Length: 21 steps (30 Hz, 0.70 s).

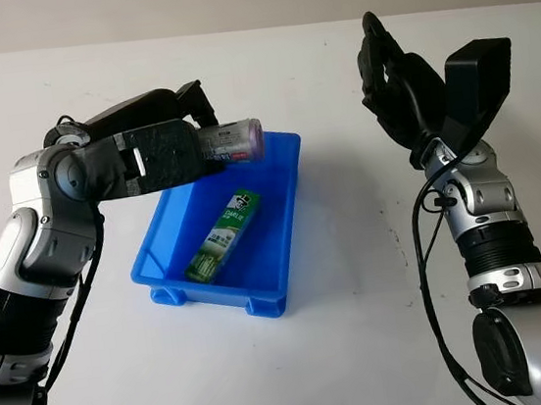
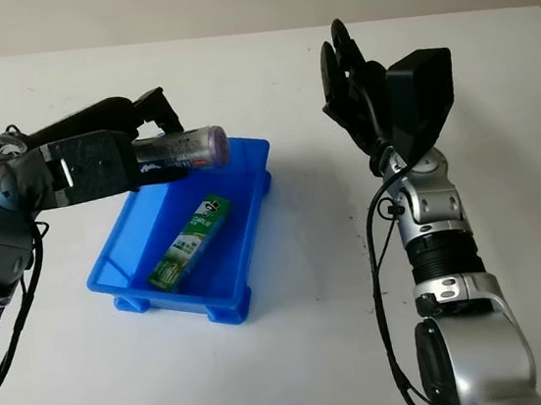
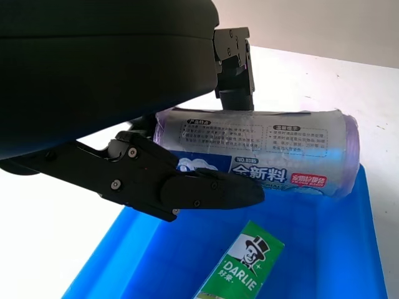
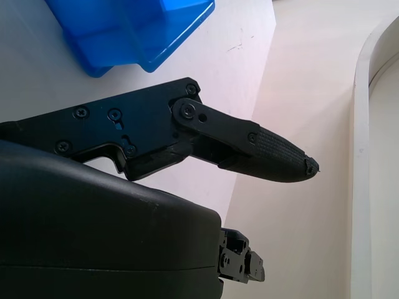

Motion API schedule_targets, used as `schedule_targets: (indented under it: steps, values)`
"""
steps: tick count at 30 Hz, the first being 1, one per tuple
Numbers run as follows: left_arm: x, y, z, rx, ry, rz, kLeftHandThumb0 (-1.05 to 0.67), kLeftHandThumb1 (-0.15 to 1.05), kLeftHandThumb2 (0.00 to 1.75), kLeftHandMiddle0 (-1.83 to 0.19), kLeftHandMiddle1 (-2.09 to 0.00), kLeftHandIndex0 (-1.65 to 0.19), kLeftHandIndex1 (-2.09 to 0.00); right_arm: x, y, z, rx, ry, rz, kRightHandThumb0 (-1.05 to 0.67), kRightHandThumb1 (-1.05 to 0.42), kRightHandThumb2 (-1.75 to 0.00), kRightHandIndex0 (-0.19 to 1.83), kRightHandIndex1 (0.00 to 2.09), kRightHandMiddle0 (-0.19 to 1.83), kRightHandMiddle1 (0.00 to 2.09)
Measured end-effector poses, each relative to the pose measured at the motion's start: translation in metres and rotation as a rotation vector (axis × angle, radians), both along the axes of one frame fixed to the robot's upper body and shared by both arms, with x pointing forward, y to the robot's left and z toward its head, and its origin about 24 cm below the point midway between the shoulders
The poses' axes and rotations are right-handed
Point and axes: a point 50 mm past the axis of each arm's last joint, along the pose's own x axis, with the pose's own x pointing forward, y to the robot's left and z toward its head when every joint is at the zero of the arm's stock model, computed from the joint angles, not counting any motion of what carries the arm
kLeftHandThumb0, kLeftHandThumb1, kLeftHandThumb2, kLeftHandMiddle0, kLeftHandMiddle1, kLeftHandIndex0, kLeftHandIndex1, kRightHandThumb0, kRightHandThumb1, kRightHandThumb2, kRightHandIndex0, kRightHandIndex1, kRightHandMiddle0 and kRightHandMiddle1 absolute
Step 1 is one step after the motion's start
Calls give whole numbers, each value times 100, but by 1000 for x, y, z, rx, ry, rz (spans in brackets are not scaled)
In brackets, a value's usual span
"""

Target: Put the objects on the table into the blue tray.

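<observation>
Holding a cylindrical roll wrapped in clear plastic with a printed label and a purple tint [image 1: 233, 141], the left robot hand [image 1: 160, 147] is reaching in from the left side of the white bench [image 1: 362, 300]. Its black fingers [image 3: 187, 187] are curling around the roll, one under it and one behind it, so the grip is closed on the roll. The roll is lying horizontally in the air, above the far left part of the blue rectangular plastic tray [image 1: 284, 230], and its free end is pointing to the right over the far rim of the tray. It is not touching the tray.

Inside the tray a green and white cardboard toothpaste box [image 1: 222, 235] is lying flat on the floor of the tray. It is running diagonally, from the near left toward the far right, and it is near the middle of the tray. In the left wrist view the word DARLIE is showing on the box, just below the held roll.

The right robot hand [image 2: 359, 78] is raised above the bench to the right of the tray, well apart from it. It is open and is holding nothing.
</observation>
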Motion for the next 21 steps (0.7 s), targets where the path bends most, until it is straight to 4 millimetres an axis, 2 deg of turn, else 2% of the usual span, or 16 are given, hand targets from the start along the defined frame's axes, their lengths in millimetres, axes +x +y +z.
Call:
schedule_targets:
  steps: [2, 3, 4, 9, 13, 21]
  values:
    - [-1, 1, 1, -15, 16, -3, -63, 105, 42, -23, -35, 3, -61, 0, 0, 0, -3, 0, -1, -71, -105, -77, -19, 0, -19, 0]
    - [-1, 1, 1, -19, 22, -2, -63, 105, 42, -22, -17, 1, -42, 0, 0, 0, -5, 1, -1, -71, -105, -77, -19, 0, -19, 0]
    - [-1, 1, 2, -24, 26, -1, -63, 105, 41, -20, -11, 2, -33, 0, 0, 0, -7, 1, -1, -71, -105, -78, -19, 0, -19, 0]
    - [-2, -2, 5, -145, 35, -27, -58, 105, 40, 1, -1, 13, -15, 0, 0, 0, -8, 1, 0, -71, -105, -78, -19, 0, -19, 0]
    - [-3, -5, 9, -214, 9, -43, -65, 105, 42, 5, -2, 14, -12, 0, 0, 0, -6, 0, -1, -71, -105, -77, -19, 0, -19, 0]
    - [-3, 6, 25, -465, -152, -119, -69, 105, 48, 5, -5, 9, -12, 0, 0, 0, -3, 0, -3, -71, -105, -77, -19, 0, -19, 0]
